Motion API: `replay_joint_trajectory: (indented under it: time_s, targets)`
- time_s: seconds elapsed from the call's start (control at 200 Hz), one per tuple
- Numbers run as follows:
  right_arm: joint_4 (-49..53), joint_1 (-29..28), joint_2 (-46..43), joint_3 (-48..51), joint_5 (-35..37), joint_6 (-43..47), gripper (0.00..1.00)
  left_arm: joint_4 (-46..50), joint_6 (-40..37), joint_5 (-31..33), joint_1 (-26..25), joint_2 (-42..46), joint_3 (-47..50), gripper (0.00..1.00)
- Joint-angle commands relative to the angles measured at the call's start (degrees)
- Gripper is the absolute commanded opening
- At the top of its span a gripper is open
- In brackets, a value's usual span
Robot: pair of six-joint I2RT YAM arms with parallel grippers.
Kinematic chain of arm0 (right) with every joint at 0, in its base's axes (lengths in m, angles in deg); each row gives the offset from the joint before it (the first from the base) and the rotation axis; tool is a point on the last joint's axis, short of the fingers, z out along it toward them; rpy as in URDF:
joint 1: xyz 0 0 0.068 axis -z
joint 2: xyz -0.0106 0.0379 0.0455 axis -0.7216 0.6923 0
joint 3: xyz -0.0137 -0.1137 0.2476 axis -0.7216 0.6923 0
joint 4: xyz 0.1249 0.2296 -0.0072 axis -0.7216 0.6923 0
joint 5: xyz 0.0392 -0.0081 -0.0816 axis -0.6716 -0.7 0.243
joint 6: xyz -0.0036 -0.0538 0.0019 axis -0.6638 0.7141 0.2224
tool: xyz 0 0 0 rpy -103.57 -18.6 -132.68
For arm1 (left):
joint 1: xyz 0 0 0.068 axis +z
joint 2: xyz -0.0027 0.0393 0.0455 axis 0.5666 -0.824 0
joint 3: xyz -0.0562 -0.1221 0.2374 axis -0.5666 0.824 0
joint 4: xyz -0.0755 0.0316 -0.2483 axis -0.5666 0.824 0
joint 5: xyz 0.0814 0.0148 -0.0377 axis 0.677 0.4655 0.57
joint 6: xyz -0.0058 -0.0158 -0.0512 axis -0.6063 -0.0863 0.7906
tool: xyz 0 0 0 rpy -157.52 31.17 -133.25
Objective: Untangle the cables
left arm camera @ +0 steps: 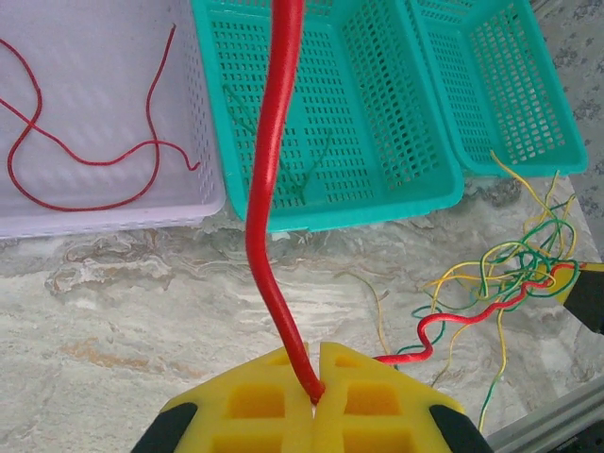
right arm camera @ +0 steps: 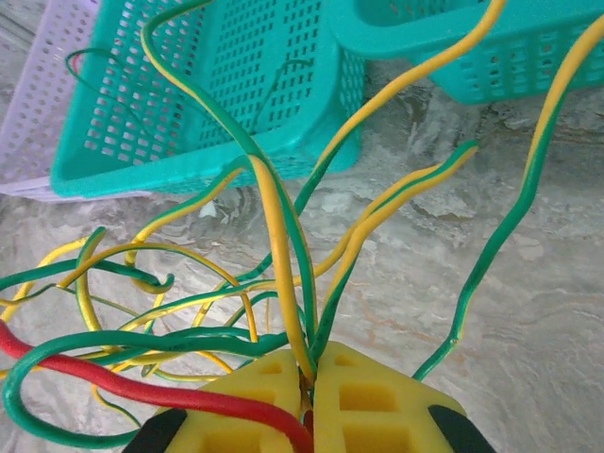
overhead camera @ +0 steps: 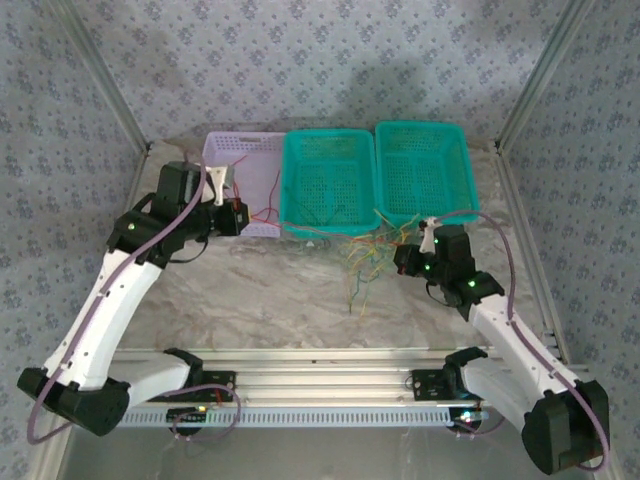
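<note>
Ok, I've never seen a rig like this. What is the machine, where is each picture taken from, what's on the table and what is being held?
The machine is two white robot arms bolted at the table's near edge, each ending in a two-finger gripper with yellow pads. One picture looks down from above and behind the arms. The other two come from cameras on the wrists.

On the marble-patterned table stand a lilac plastic basket with loose red wires in it, a middle teal plastic basket and a right teal plastic basket. In front of them lies a tangle of thin green and yellow wires.

The left gripper is shut on a thin red wire that trails into the tangle. The right gripper is shut on several strands of that tangle.
</note>
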Motion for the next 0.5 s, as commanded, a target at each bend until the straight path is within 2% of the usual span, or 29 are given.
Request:
replay_joint_trajectory:
  time_s: [0.0,0.04,0.14,0.19,0.28,0.495]
  targets:
    - [3.00,2.86,-2.50,2.24,4.39,-0.83,0.09,2.18,-1.97,10.08,2.85,2.31,-2.81,0.00]
    - [3.83,2.92,-3.09,2.15,4.61,-0.81,0.14,2.37,-2.16,10.59,2.94,2.37,-3.00,0.00]
    - [4.29,3.65,-3.47,2.28,3.37,-0.80,0.41,2.58,-2.13,10.99,2.94,2.66,-3.29,0.00]
    - [3.87,3.81,-3.54,2.41,2.21,-0.97,0.49,2.43,-2.01,10.71,2.93,2.75,-3.23,0.00]
    - [2.92,3.99,-3.86,2.71,1.33,-1.69,0.56,2.26,-1.91,10.22,2.95,2.76,-2.82,0.00]
    - [1.99,4.84,-5.40,3.06,-0.19,-2.63,0.66,2.41,-2.02,10.22,2.94,3.19,-2.74,0.00]
